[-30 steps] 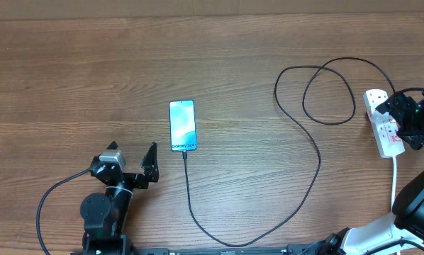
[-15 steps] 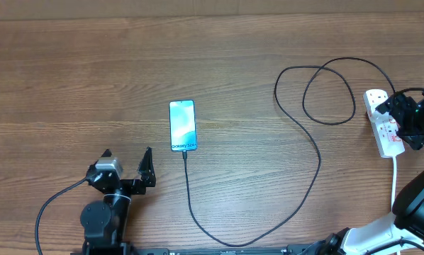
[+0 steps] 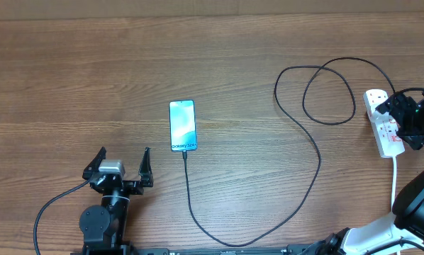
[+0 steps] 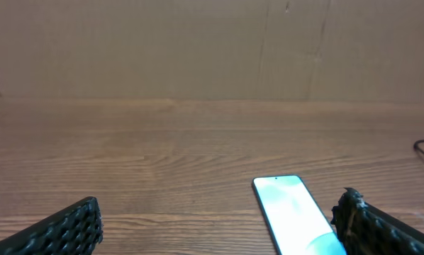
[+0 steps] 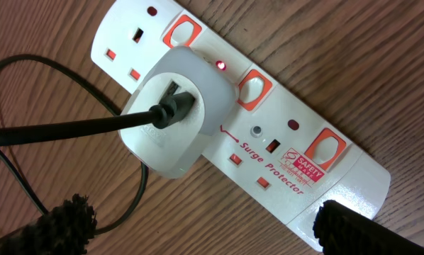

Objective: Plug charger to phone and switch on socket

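The phone (image 3: 182,125) lies flat mid-table, its light-blue screen lit, and shows in the left wrist view (image 4: 293,212). The black charger cable (image 3: 318,152) meets its near short edge, loops right and runs to the white socket strip (image 3: 374,98). In the right wrist view the cable (image 5: 70,127) enters a white adapter (image 5: 191,113) seated in the strip (image 5: 297,152), and a small red light (image 5: 220,66) glows beside it. My left gripper (image 3: 125,151) is open and empty, near and left of the phone. My right gripper (image 3: 402,120) is open, hovering over the strip.
The strip's thick white cord (image 3: 395,180) runs toward the near right edge. Cable loops (image 3: 329,88) lie left of the strip. The left arm's own black lead (image 3: 52,202) curves along the near left. A brown board wall (image 4: 212,49) backs the table.
My left gripper has drawn back toward the near edge and turned to face straight up the table. The right gripper, phone and cable have not moved.
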You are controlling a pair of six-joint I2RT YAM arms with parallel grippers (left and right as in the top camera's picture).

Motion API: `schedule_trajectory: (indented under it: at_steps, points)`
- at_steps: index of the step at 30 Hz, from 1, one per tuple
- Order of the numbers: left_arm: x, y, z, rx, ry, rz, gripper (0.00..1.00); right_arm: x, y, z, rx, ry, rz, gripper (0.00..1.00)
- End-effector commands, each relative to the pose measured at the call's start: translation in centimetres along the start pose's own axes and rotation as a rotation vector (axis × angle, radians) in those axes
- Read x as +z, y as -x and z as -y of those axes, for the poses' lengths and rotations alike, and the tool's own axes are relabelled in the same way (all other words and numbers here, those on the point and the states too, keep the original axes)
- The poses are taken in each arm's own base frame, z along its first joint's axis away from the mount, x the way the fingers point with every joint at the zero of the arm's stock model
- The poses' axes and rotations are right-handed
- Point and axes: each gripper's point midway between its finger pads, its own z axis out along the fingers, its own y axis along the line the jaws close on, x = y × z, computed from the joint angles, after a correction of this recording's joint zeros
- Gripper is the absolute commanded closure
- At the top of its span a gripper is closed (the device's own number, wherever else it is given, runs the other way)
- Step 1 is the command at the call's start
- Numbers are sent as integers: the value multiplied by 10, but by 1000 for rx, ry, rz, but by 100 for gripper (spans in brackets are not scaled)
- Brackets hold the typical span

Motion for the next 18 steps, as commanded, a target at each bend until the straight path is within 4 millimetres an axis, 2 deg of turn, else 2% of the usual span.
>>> schedule_trajectory:
  at_steps: [1, 18]
  points:
    - [0, 0, -2, 48, 12, 5, 0, -8, 7, -4, -9, 10, 32, 0]
    - [0, 0, -3, 48, 14, 6, 0, -8, 7, -4, -9, 10, 32, 0]
